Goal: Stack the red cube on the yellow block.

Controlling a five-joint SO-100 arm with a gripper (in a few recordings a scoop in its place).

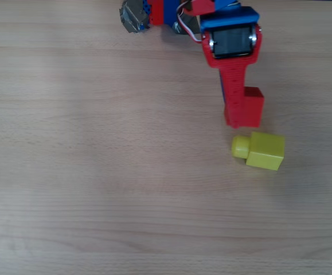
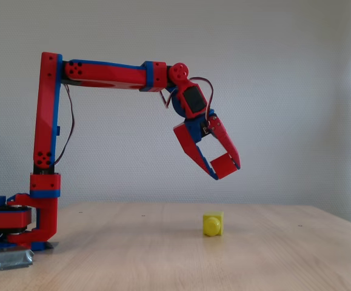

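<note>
The red cube [image 2: 226,164] hangs in the air, and my red-and-blue gripper [image 2: 222,170] is shut on it, well above the table. In the overhead view the gripper [image 1: 239,117] points toward the picture's bottom, with the red cube [image 1: 252,106] at its tip. The yellow block [image 1: 265,151] lies on its side on the wood just below the cube in that view, its round stud pointing left. In the fixed view the yellow block [image 2: 213,223] sits on the table below and slightly left of the gripper, stud facing the camera.
The arm's base [image 2: 17,224] stands at the table's left, held down with grey tape [image 2: 5,260]. In the overhead view the base [image 1: 154,11] is at the top edge. Bare wooden table [image 1: 97,172] spreads left of and below the block.
</note>
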